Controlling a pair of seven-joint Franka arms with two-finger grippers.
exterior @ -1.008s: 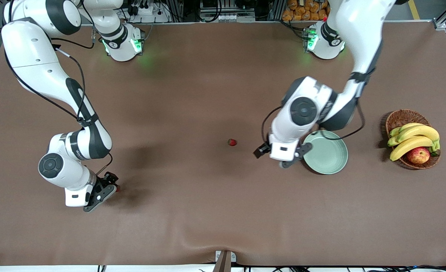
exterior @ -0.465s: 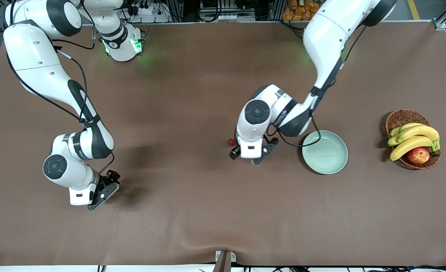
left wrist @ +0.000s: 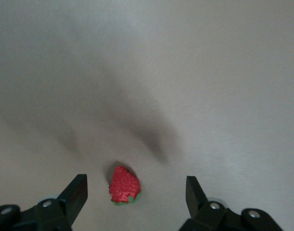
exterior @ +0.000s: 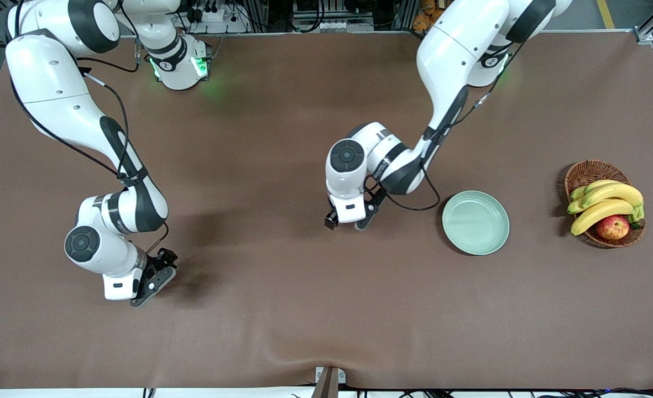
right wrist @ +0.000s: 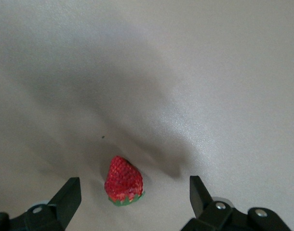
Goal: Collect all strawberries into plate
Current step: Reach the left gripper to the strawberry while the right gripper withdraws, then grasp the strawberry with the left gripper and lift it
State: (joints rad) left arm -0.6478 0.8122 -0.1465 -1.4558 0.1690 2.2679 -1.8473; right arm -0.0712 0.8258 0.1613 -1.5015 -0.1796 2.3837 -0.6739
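My left gripper (exterior: 345, 224) hangs open over the middle of the table. In the left wrist view, one strawberry (left wrist: 124, 186) lies on the brown cloth between the open fingers of the left gripper (left wrist: 135, 184). My right gripper (exterior: 155, 279) is open and low over the table toward the right arm's end. A second strawberry (right wrist: 124, 181) lies between the open fingers of the right gripper (right wrist: 133, 184). Both berries are hidden under the hands in the front view. The mint-green plate (exterior: 475, 222) is empty, toward the left arm's end.
A brown wicker basket (exterior: 587, 170) with bananas (exterior: 605, 202) and a red-yellow apple (exterior: 612, 226) stands past the plate at the left arm's end of the table. The brown cloth has a fold near its front edge.
My left arm has swung from beside the plate to over the strawberry in the middle of the table, which is now covered in the front view. My right gripper shifted slightly and now covers its strawberry.
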